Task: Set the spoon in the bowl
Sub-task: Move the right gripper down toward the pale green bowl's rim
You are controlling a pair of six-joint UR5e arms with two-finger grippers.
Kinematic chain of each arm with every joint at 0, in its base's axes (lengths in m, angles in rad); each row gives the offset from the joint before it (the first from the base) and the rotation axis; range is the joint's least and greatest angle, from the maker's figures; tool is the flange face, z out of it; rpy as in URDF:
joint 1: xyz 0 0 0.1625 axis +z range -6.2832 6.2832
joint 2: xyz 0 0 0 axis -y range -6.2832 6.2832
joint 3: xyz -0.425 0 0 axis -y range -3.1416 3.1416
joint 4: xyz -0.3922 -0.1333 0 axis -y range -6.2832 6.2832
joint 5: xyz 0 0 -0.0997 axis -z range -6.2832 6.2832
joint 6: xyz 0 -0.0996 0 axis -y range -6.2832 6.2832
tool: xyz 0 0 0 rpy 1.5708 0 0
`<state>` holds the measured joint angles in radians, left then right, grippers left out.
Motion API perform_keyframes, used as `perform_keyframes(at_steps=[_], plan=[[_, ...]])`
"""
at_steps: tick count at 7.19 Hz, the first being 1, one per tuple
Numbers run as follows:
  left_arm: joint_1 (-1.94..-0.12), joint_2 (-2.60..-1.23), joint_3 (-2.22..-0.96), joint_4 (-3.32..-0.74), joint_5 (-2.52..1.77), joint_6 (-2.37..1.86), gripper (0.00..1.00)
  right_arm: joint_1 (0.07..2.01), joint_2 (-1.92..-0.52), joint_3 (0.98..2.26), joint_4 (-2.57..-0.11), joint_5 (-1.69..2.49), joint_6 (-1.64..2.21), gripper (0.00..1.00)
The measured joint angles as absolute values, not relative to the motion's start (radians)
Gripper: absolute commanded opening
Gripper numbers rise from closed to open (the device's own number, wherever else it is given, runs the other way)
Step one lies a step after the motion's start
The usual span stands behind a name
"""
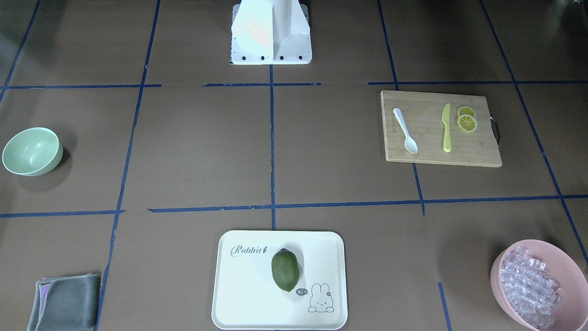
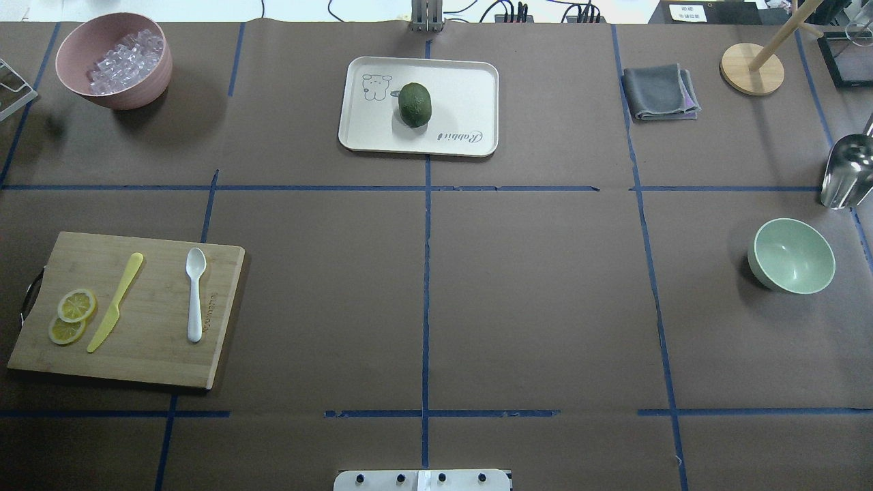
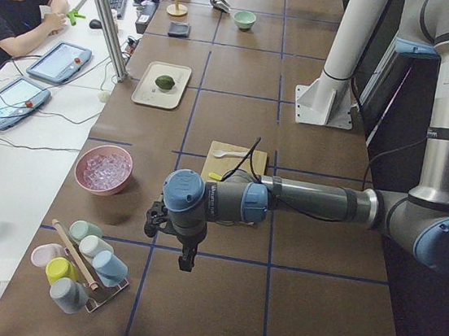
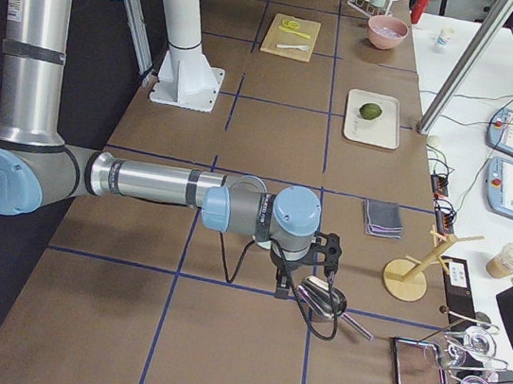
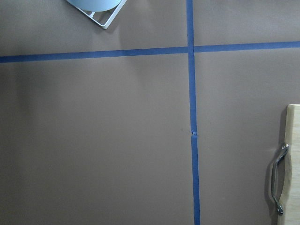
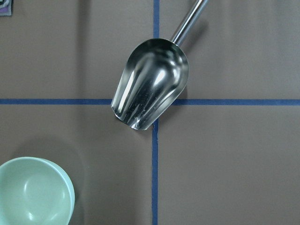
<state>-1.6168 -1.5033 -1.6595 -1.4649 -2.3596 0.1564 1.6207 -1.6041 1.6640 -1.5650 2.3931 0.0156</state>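
Note:
The white spoon (image 1: 405, 131) lies on a wooden cutting board (image 1: 477, 154), scoop pointing away from the robot; it also shows in the overhead view (image 2: 196, 293). The mint-green bowl (image 1: 32, 151) stands empty at the opposite end of the table, also seen from overhead (image 2: 791, 256) and at the lower left of the right wrist view (image 6: 33, 192). My left gripper (image 3: 186, 258) hangs past the board's end and shows only in the exterior left view. My right gripper (image 4: 280, 286) hangs near the bowl and shows only in the exterior right view. I cannot tell whether either is open.
A yellow knife (image 1: 446, 127) and lemon slices (image 1: 466, 118) share the board. A metal scoop (image 6: 150, 84) lies beside the bowl. A white tray (image 1: 239, 299) holds a green fruit (image 1: 285, 270). A pink bowl of clear cubes (image 1: 537, 282), a grey cloth (image 1: 64, 301) and a cup rack (image 3: 81, 269) stand along the far edge.

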Motion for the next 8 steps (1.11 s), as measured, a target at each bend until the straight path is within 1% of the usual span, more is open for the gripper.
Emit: perform_keyframes(at_steps=[3,5,6,8], plan=[[-1.618,-1.502,-1.665,-1.479,-2.36,0.157,1.0,1.548,-1.594,1.673,-1.521,2.454,0.113,1.0],[-1.62,-1.502,-1.668,-1.482,-2.359,0.154,1.0,1.44,-1.604,1.683,-1.314,2.451,0.406,1.0],[-1.619,-1.502,-1.668,-1.482,-2.359,0.153,1.0,1.369,-1.633,1.683,-1.184,2.419,0.544,1.0],[-1.618,-1.502,-1.668,-1.482,-2.359,0.152,1.0,1.256,-1.687,1.677,-1.059,2.337,0.654,1.0]])
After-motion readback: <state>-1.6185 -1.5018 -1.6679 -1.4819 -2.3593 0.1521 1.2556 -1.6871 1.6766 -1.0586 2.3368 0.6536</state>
